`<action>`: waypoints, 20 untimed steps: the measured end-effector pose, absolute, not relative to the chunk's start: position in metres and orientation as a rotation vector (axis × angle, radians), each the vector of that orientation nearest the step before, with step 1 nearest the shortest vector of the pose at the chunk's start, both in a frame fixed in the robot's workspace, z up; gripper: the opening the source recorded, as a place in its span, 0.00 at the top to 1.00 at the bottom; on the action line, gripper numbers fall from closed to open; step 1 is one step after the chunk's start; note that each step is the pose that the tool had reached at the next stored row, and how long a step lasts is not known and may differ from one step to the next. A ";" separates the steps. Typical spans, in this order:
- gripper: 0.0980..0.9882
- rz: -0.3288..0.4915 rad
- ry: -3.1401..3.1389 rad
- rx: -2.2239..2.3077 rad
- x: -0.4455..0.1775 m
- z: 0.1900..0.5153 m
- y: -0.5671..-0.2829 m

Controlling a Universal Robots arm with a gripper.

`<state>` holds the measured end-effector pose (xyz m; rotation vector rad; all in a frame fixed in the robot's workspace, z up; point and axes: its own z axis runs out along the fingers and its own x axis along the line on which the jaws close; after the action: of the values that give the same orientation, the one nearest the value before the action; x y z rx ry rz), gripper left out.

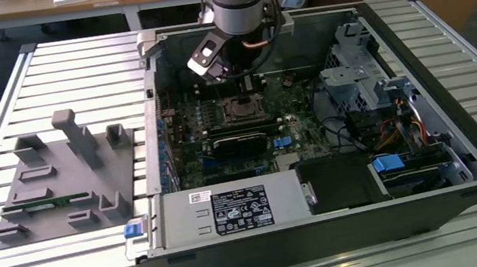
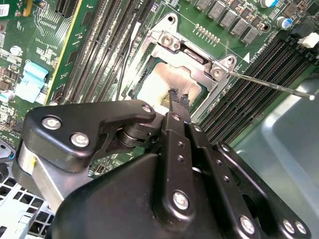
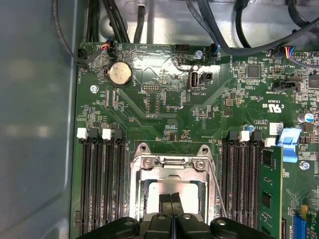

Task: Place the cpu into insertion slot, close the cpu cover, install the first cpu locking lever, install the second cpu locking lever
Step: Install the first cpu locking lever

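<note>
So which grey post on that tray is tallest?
The narrow grey post midway along the grey plastic tray; it rises above the short blocks around it.

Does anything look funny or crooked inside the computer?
Yes. A thin silver metal lever rod sticks out slanted from the grey metal square frame plate over the black memory slots, instead of lying tucked alongside it.
</note>
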<state>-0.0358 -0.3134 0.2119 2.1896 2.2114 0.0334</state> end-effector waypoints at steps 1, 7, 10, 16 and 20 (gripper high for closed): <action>0.99 0.034 2.211 2.190 -0.036 0.212 -0.313; 0.99 0.033 2.211 2.190 -0.036 0.214 -0.313; 0.99 0.033 2.211 2.190 -0.036 0.215 -0.313; 0.99 0.033 2.211 2.190 -0.036 0.217 -0.313; 0.99 0.033 2.211 2.190 -0.036 0.219 -0.313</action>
<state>-0.0358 -0.3134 0.2191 2.1896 2.2114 0.0334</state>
